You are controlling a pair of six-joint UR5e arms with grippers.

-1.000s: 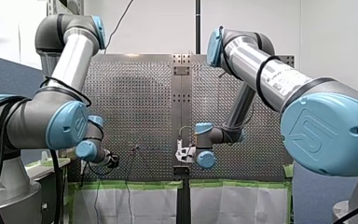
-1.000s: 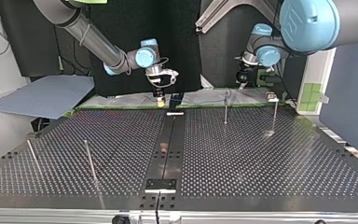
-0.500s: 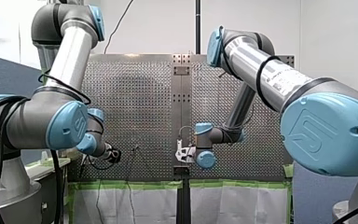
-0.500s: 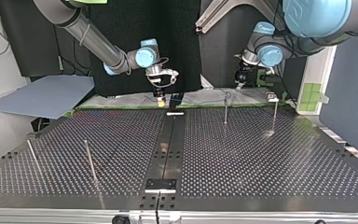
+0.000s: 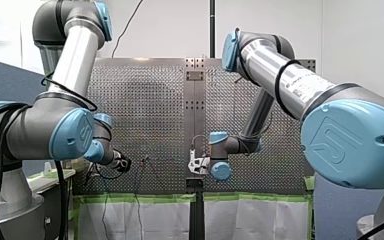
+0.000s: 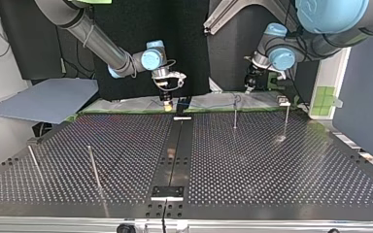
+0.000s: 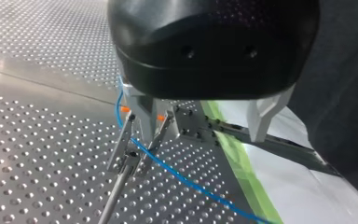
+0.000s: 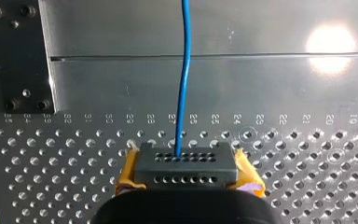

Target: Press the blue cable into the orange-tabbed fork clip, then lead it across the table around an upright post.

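Beneath my released left gripper [image 7: 199,135], a thin blue cable [image 7: 177,173] passes through the orange-tabbed fork clip [image 7: 131,158]. My right gripper [image 8: 187,173] clamps a black perforated block [image 8: 186,162].

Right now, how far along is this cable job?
Done, it seems: the blue cable lies between the orange-tabbed prongs of the fork clip. In hand: my right gripper clamps the black block at the cable's end; my left gripper hangs open at the clip. Left: leading the cable across the table round an upright post; none seems wrapped yet.
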